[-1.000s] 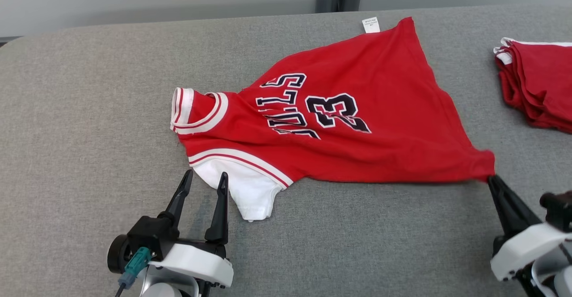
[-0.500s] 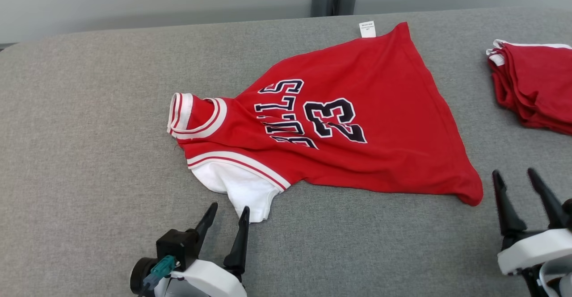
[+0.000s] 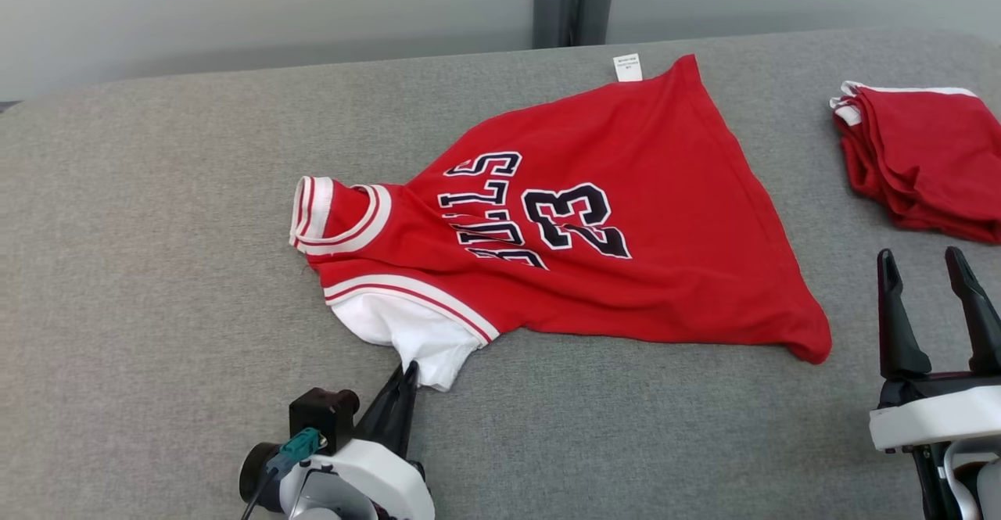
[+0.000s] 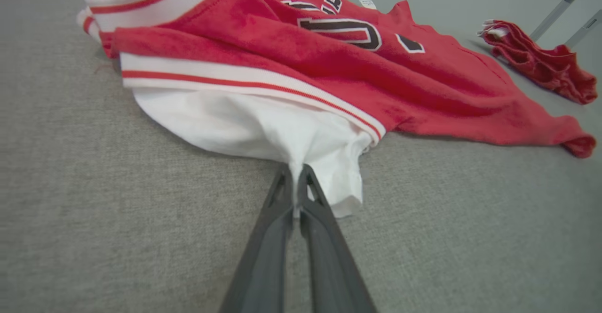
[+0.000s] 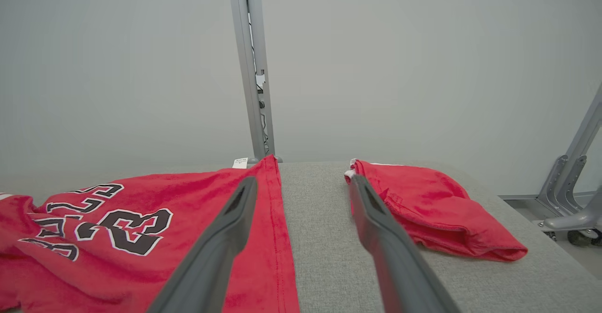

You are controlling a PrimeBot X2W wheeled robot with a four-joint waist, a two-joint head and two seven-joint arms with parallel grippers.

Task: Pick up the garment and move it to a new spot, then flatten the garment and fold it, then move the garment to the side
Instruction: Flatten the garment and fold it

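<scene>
The left gripper has two long, black, tapering fingers on a rounded white housing. Beside the housing sit a black block and a teal connector with a thin dark cable. The right gripper matches, with black pointed fingers, a black base and a white shell.

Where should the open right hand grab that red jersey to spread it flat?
Probably the near hem corner, approached low from the robot's side: it juts out in a bunched point toward the right hand, opposite the white sleeve the left hand pinches.
</scene>
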